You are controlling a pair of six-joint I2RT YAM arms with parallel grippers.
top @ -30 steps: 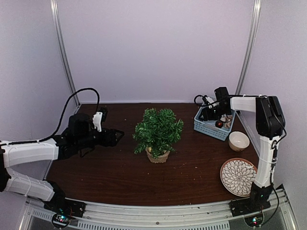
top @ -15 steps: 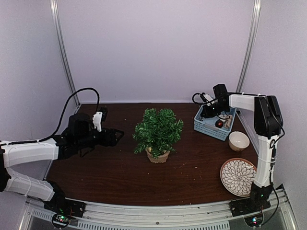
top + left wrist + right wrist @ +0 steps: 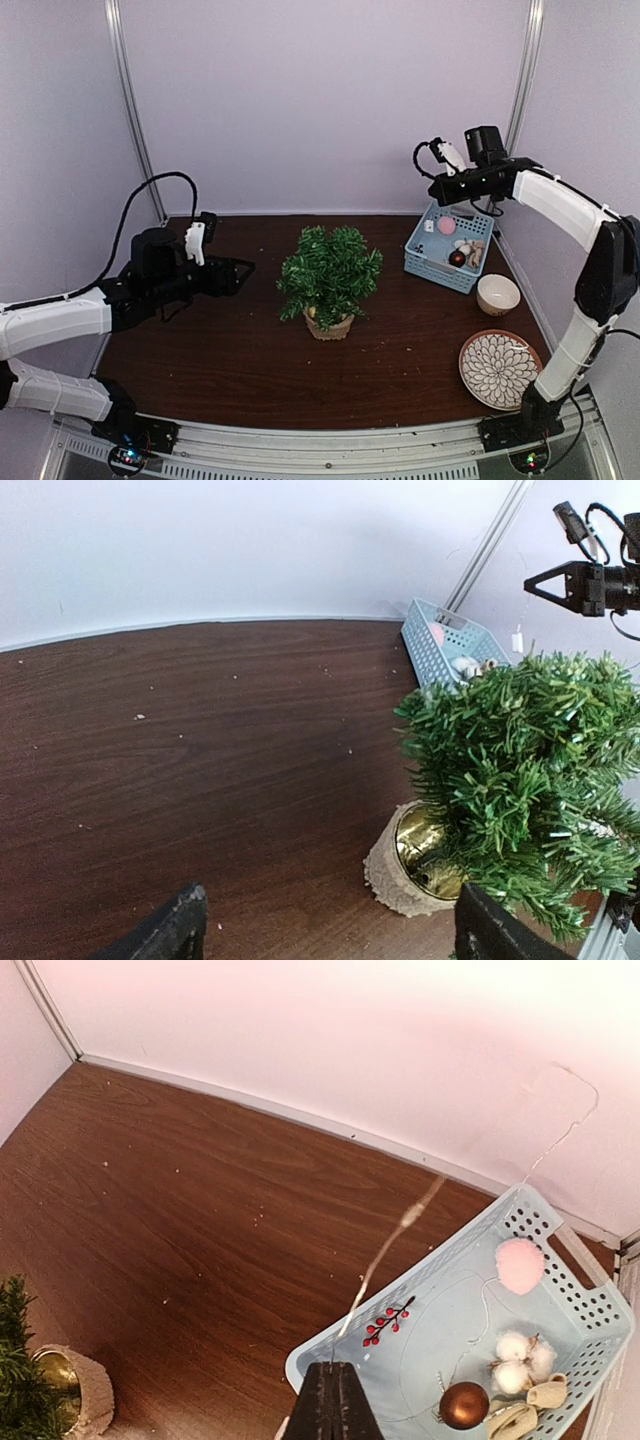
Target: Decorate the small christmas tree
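Two arms flank the work. At the left, the left gripper [image 3: 235,272] hovers well above the table [image 3: 250,380], its fingers spread wide with nothing between them, aimed rightward at the small christmas tree [image 3: 330,265]. The tree stands upright in its burlap pot [image 3: 328,326] at the middle of the table, long axis vertical. It is near that open gripper, so it lies closer to the left arm. Further right and a little higher, the right gripper [image 3: 437,187] hangs over the blue basket [image 3: 425,262]. Its fingers are pressed together on a thin pale strand [image 3: 405,1220] that dangles below them. From those fingers the tree lies down and to the left, well apart, so the coming move looks like a descending carry leftward onto the crown. The table is dark wood-grain flecked with pale crumbs, enclosed by plain lilac panels [image 3: 320,100].
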